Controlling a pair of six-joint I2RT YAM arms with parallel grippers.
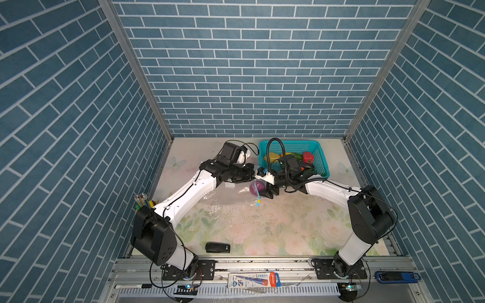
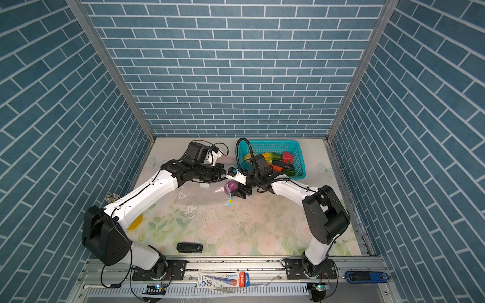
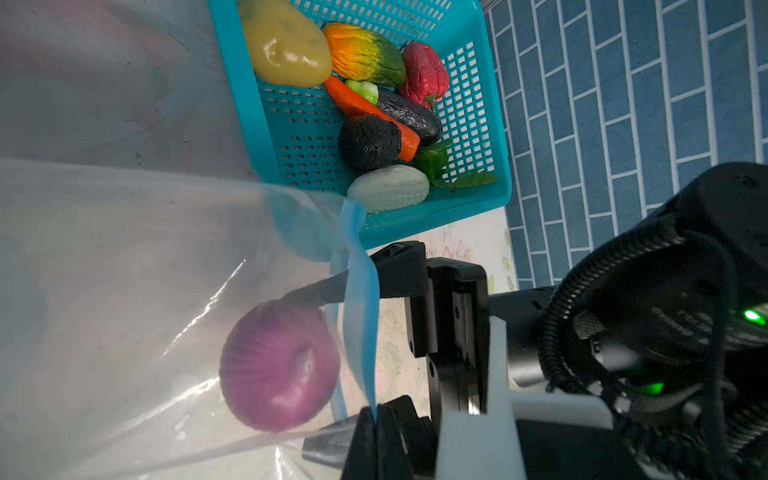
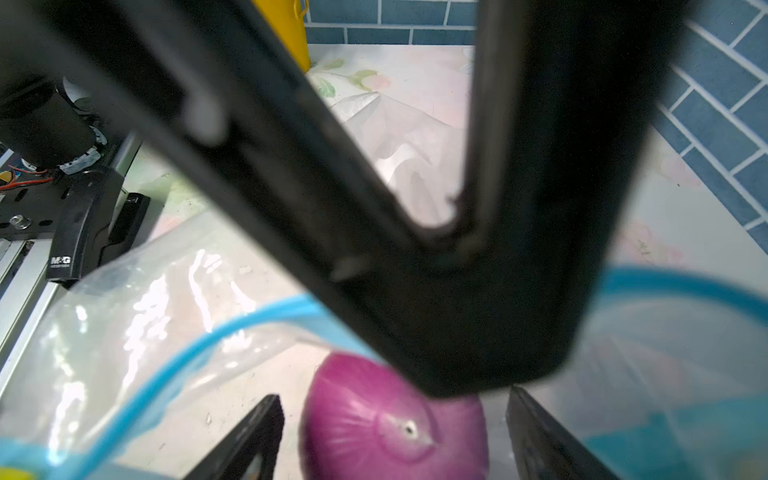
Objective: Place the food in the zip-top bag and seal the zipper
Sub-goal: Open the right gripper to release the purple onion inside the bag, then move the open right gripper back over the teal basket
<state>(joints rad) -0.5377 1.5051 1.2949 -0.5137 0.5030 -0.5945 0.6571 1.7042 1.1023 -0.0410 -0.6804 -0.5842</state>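
Observation:
The clear zip-top bag (image 1: pixel 223 196) lies on the flowered table, its mouth facing the basket. My left gripper (image 3: pixel 376 419) is shut on the light-blue zipper (image 3: pixel 359 282) strip and holds the upper edge of the mouth up. A purple onion (image 3: pixel 278 374) sits just inside the mouth. My right gripper (image 4: pixel 395 436) is open around the onion (image 4: pixel 395 419), with a gap on each side. The yellowish slider tab (image 1: pixel 258 203) hangs at the strip's end. The other food lies in the teal basket (image 3: pixel 299 137): a yellow piece (image 3: pixel 286 50), plus orange, red, dark, white and leafy pieces.
The teal basket (image 1: pixel 321 160) stands at the back right, close behind both grippers. A black stapler (image 1: pixel 217 247) lies near the front edge. A cup of pencils (image 1: pixel 143 202) stands at the left beside the left arm. A marker and packets rest on the front rail.

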